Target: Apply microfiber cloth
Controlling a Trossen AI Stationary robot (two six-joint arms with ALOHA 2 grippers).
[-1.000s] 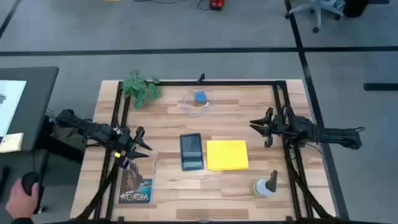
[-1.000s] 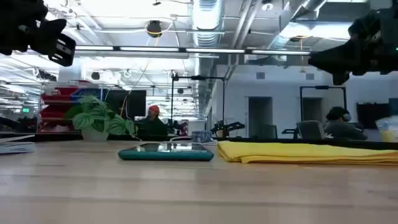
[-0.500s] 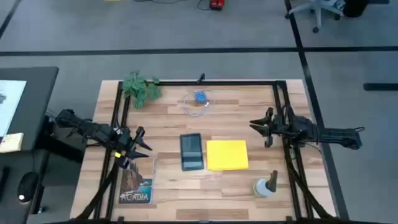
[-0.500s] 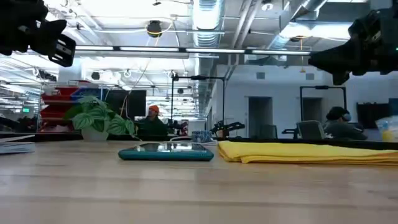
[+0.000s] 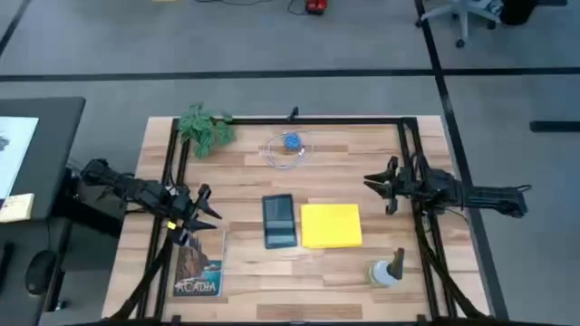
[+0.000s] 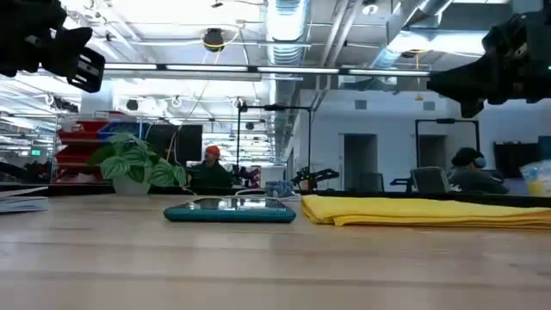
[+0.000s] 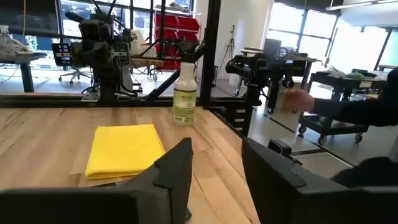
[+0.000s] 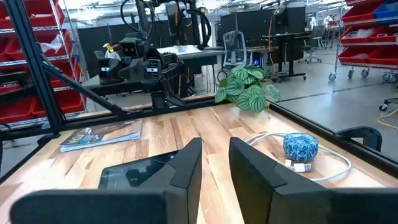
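Note:
The microfiber cloth [image 5: 331,225] is a bright yellow folded square lying flat on the wooden table, right of the dark tablet [image 5: 279,220]; the low view shows the cloth [image 6: 422,211] and the tablet [image 6: 230,209] side by side. The cloth [image 7: 124,149] also shows in the left wrist view. My left gripper [image 5: 207,210] hovers open above the table's left side, left of the tablet. My right gripper [image 5: 381,188] hovers open above the right side, beyond the cloth's far right corner. Neither touches anything.
A small potted plant [image 5: 206,129] stands at the far left. A blue ball with a white cable [image 5: 289,148] lies at the far middle. A booklet [image 5: 198,263] lies near left, and a spray bottle [image 5: 388,270] stands near right. People sit beyond the table.

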